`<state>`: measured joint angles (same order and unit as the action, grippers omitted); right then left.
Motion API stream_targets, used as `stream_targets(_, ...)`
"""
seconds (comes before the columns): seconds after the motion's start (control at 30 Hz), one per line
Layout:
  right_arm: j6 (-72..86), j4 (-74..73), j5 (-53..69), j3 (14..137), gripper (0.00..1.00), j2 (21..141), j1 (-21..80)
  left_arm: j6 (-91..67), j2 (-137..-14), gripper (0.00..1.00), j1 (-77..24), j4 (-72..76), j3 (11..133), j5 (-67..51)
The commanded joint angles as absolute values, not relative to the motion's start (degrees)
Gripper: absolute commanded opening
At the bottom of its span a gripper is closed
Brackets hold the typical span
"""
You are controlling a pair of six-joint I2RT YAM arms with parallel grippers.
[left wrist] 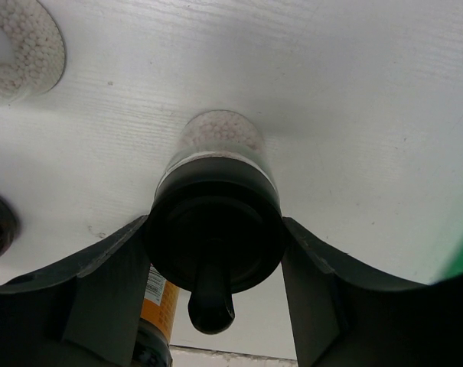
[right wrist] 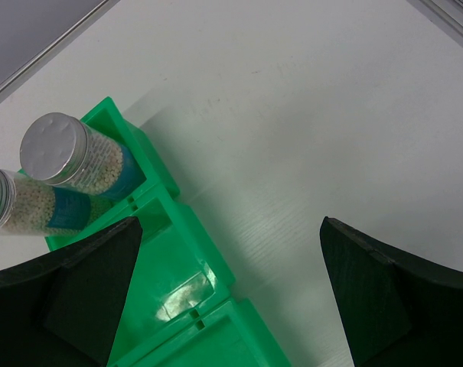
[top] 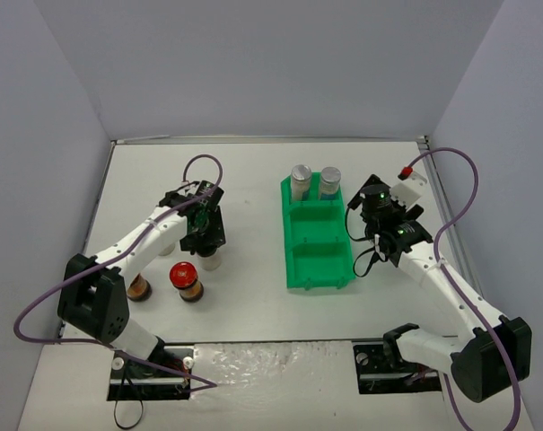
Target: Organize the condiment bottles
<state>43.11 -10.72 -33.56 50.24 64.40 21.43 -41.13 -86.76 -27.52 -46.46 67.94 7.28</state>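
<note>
My left gripper (top: 205, 235) is shut on the black lid of a jar (left wrist: 216, 222) with white beads, which stands upright on the white table; its base (top: 209, 262) shows below the gripper. A red-lid jar (top: 183, 272) stands just in front of it. Another jar with brown contents (top: 138, 287) is half hidden by the left arm. A second jar of white beads (left wrist: 17, 46) shows in the left wrist view. Two silver-lid jars (top: 301, 180) (top: 329, 180) stand in the far compartment of the green tray (top: 293, 269). My right gripper (top: 370, 199) is open and empty over the table, to the right of the tray.
The tray's middle and near compartments hold nothing. The red-lid jar with an orange label (left wrist: 161, 302) stands close in front of my left fingers. Grey walls close in the table on three sides. Purple cables loop over both arms.
</note>
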Motion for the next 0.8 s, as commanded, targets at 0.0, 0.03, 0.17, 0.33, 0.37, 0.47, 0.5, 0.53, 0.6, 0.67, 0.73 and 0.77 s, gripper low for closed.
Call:
stream_targets(0.0, 43.77, -8.23, -35.14, 50.59, 1.00, 64.53, 21.67, -39.84, -85.59, 0.00, -29.24, -45.58, 71.57, 7.55)
stream_targets(0.03, 43.77, -8.18, -35.25, 50.54, 1.00, 64.43, 21.62, -38.80, -85.40, 0.00, -29.99, -45.48, 72.84, 8.43)
stream_targets(0.17, 43.73, -8.17, -35.58, 50.62, 1.00, 64.27, 21.62, -34.14, -84.96, 0.00, -33.63, -44.16, 79.16, 11.86)
stream_targets(0.33, 43.58, -8.26, -35.82, 50.76, 1.00, 63.76, 21.62, -27.80, -88.30, 0.00, -36.01, -44.44, 91.80, 13.51)
stream_targets(0.37, 43.50, -8.26, -35.86, 50.80, 1.00, 63.71, 21.62, -26.77, -89.37, 0.00, -36.14, -44.56, 94.27, 13.07)
stream_targets(0.47, 43.37, -8.26, -36.14, 50.80, 1.00, 63.04, 21.62, -24.20, -93.31, 0.00, -36.94, -44.70, 100.36, 11.33)
stream_targets(0.5, 43.32, -8.28, -36.33, 50.81, 1.00, 62.81, 21.62, -23.48, -94.49, 0.00, -37.31, -44.72, 102.83, 10.84)
stream_targets(0.53, 43.28, -8.36, -36.50, 50.85, 1.00, 62.64, 21.62, -22.60, -95.95, 0.00, -37.97, -44.64, 104.39, 10.50)
stream_targets(0.6, 43.24, -8.54, -37.17, 50.84, 1.00, 62.02, 21.62, -20.92, -98.43, 0.00, -39.20, -44.35, 108.36, 10.25)
stream_targets(0.67, 43.25, -8.98, -37.92, 50.81, 1.00, 61.17, 21.62, -18.93, -101.10, 0.00, -40.62, -43.75, 111.71, 9.92)
stream_targets(0.73, 43.58, -9.55, -39.49, 50.98, 1.00, 60.67, 21.62, -17.58, -102.51, 0.00, -41.52, -42.77, 114.62, 9.25)
stream_targets(0.77, 43.63, -9.89, -40.14, 51.01, 1.00, 60.33, 21.62, -16.84, -103.51, 0.00, -42.13, -42.12, 115.64, 8.67)
